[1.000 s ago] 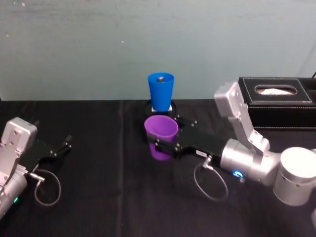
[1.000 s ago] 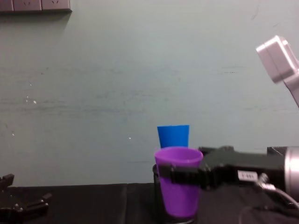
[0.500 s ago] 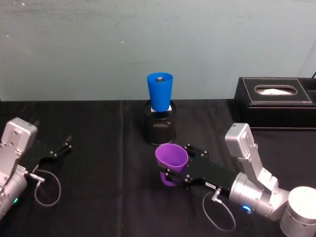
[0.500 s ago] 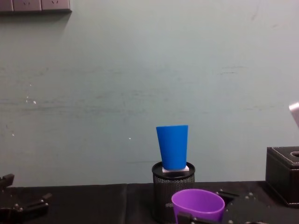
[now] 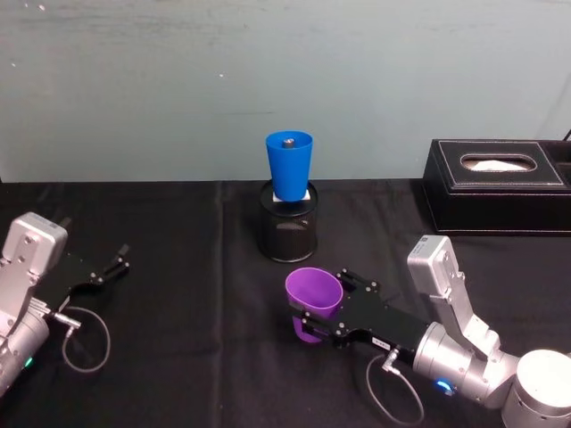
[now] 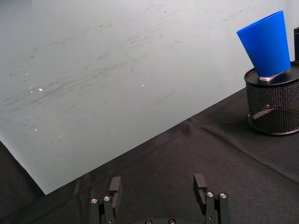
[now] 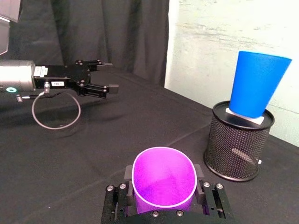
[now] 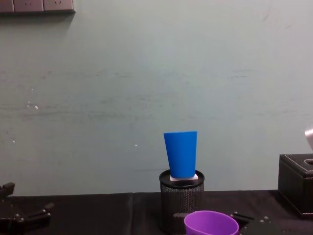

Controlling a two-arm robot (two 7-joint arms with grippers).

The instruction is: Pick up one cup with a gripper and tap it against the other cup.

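Note:
The purple cup [image 5: 313, 299] stands upright in front of the pen holder, with my right gripper [image 5: 314, 316] shut on its sides. In the right wrist view the purple cup [image 7: 163, 183] sits between the two black jaws. Its rim shows low in the chest view [image 8: 211, 223]. The blue cup [image 5: 289, 166] stands upright on a white block on top of the black mesh pen holder [image 5: 287, 230], a clear gap behind the purple cup. The blue cup [image 8: 181, 153] also shows in the chest view, the left wrist view [image 6: 266, 45] and the right wrist view [image 7: 256, 83]. My left gripper [image 5: 114, 266] rests open at the left.
A black tissue box [image 5: 500, 184] stands at the back right. The table is covered in black cloth [image 5: 187, 357]. A pale green wall [image 5: 178, 80] closes off the back. A grey cable loop [image 5: 85, 343] lies by the left arm.
The right gripper has carried the purple cup back from the blue cup toward me and lowered it. The left arm has not moved.

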